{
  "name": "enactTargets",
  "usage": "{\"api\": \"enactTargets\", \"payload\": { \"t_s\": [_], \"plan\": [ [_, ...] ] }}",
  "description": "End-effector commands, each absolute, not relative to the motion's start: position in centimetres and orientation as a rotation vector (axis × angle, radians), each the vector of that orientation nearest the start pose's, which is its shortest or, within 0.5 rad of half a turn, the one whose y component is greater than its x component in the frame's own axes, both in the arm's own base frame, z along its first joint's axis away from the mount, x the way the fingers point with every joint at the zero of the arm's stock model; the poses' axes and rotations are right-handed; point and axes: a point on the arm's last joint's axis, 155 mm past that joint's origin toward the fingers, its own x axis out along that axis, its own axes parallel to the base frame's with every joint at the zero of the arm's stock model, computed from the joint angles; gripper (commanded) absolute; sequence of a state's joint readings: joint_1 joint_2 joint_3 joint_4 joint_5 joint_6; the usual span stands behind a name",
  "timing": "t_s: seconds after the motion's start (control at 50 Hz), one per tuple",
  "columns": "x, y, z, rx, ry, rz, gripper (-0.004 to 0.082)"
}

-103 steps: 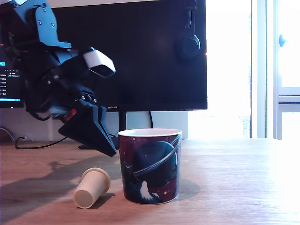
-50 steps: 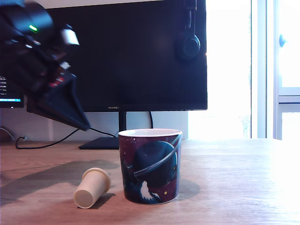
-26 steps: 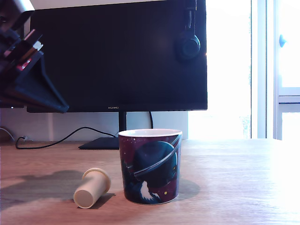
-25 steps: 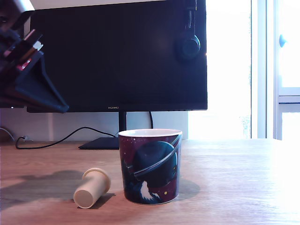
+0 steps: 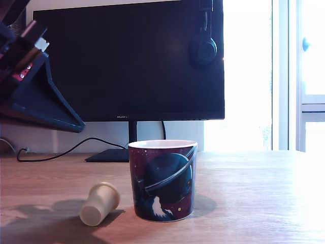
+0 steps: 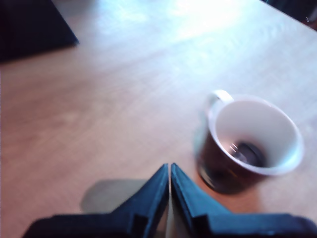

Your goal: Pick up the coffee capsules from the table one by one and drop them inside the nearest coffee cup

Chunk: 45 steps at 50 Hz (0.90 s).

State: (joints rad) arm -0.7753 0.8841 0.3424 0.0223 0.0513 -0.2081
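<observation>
At nine o'clock in the exterior view we see the gripper (image 5: pixel 76 124) raised off the table (image 5: pixel 244 193), its jaws pressed together with nothing between them. Below, at about seven o'clock, the cream-beige capsule (image 5: pixel 98 204) lies on its side just beside the coffee cup (image 5: pixel 162 180), long axis running from seven towards one o'clock, narrow end nearest us. In the wrist view a dark capsule (image 6: pixel 248 151) rests inside the cup. Behind stand a dark monitor (image 5: pixel 132 61) and a bright window (image 5: pixel 264 76).

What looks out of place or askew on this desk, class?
The cream capsule lies tipped on its side on the table, just off the mug at the exterior view's left. A dark capsule sits inside the mug.
</observation>
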Motion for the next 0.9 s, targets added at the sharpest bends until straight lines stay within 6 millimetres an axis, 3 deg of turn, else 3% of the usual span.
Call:
{"api": "enactTargets", "payload": {
  "t_s": [0.0,0.38,0.88],
  "plan": [
    [21.1,-22.6,10.3,-0.008,0.583,-0.750,-0.0022],
    [18.3,-23.2,7.8,0.020,0.613,-0.714,-0.0022],
    [16.9,-23.4,6.9,0.036,0.640,-0.699,-0.0022]
  ]
}}
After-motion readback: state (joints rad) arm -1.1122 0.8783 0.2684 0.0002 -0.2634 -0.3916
